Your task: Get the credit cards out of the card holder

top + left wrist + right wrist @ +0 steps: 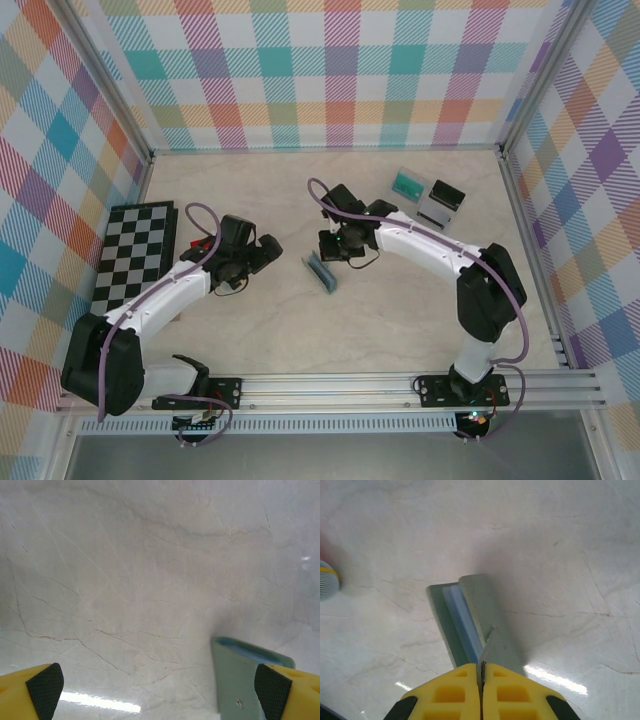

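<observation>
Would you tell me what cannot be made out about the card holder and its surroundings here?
- Right wrist view: panels of the card holder hide its contents; a pale blue strip peeks between them, card count unknown.
- Left wrist view: the bottom edge and a finger of the left claw cut off the card holder.
- Top view: small items far right, too small to identify.
- Right wrist view: a round object, blurred, cut by the left edge.
</observation>
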Robot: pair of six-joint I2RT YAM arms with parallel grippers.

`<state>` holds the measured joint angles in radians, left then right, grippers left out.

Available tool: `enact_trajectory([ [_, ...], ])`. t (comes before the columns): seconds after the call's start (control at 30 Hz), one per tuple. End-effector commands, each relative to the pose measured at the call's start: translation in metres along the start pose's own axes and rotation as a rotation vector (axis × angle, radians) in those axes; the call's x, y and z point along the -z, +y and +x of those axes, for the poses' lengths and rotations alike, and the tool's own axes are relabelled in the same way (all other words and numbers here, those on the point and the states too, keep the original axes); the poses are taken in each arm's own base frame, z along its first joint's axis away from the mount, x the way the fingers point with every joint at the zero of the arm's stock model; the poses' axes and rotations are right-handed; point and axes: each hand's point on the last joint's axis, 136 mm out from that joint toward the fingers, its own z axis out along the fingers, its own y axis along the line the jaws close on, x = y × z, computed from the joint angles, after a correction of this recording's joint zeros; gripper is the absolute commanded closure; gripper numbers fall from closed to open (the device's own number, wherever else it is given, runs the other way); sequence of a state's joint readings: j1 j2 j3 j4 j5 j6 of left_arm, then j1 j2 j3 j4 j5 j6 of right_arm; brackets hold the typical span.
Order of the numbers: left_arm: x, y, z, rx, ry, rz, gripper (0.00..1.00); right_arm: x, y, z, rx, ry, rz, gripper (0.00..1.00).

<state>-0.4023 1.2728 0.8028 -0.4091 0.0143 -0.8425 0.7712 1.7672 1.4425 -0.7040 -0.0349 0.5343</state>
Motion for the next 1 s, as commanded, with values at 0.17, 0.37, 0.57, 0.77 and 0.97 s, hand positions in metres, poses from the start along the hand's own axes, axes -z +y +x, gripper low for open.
enact_trajectory([
  [0.17,-0.007,0.007,0.01,0.032,0.031,0.027,0.0,-0.005,0.033,-0.002,0.041,0.002,-0.038,0.96],
  [0.37,-0.011,0.004,0.015,0.026,0.056,0.051,0.0,-0.008,0.026,-0.005,0.03,-0.01,0.011,0.97],
  [0.57,-0.015,-0.013,0.021,0.01,0.095,0.15,0.05,-0.009,-0.016,-0.004,-0.061,-0.005,0.118,0.97],
  [0.77,-0.021,-0.038,0.034,-0.009,0.184,0.279,0.17,-0.02,-0.068,0.008,-0.182,0.032,0.152,0.97],
  [0.97,-0.031,-0.056,0.048,-0.029,0.275,0.339,0.34,-0.031,-0.102,0.022,-0.209,0.068,0.212,0.97],
])
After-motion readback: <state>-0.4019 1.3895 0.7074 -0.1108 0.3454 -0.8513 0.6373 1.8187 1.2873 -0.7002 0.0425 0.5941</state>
